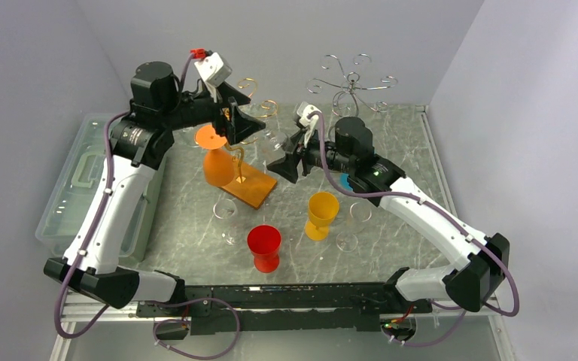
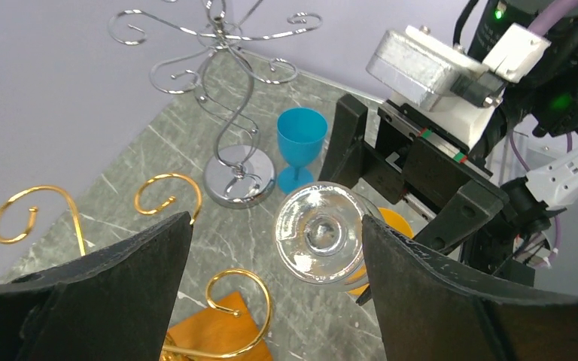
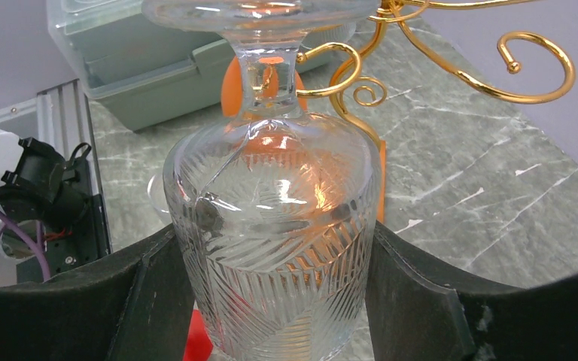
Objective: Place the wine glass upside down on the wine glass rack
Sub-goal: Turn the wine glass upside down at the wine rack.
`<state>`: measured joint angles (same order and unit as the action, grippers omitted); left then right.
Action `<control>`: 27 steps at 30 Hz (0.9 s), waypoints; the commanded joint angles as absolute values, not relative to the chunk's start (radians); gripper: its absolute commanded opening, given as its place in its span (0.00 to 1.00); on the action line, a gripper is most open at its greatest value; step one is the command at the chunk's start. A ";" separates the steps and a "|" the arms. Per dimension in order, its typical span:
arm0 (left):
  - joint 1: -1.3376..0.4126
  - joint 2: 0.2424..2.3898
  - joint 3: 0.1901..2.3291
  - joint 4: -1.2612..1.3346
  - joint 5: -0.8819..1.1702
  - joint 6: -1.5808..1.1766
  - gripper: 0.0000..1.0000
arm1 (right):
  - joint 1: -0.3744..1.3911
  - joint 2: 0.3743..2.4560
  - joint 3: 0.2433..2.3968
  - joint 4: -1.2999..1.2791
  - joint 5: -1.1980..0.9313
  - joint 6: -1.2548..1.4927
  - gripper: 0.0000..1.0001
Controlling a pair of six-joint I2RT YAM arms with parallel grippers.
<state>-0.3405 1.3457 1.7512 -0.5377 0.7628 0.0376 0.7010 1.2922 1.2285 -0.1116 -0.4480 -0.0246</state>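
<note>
Red cup (image 1: 263,247) and yellow glass (image 1: 322,214) stand on the near side of gold rack (image 1: 254,184). Right gripper (image 3: 272,248) just right of rack, clamped on clear glass (image 3: 275,188), foot up, stem beside a hook, contact unclear. Left gripper (image 2: 275,226) above rack, fingers apart, holding nothing. Orange glass (image 1: 217,165) hangs inverted on rack's left side. Silver rack (image 1: 352,83) behind, to the right

The clear cut-glass wine glass (image 3: 271,248) is inverted, foot up, beside the gold rack (image 1: 254,188), perhaps touching a hook.
</note>
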 commanded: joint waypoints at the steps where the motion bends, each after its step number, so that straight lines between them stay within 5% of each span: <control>1: -0.376 1.343 1.727 -0.538 0.748 0.078 0.88 | 0.697 1.269 1.292 -0.016 -0.497 -0.049 0.00; 27: -0.409 1.270 1.633 -0.623 0.700 0.201 0.84 | 0.691 1.136 1.193 0.136 -0.504 -0.013 0.00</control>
<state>-0.3927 1.2854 1.6558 -0.5510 0.6872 0.1616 0.7010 1.2026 1.1702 -0.1043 -0.4843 -0.0330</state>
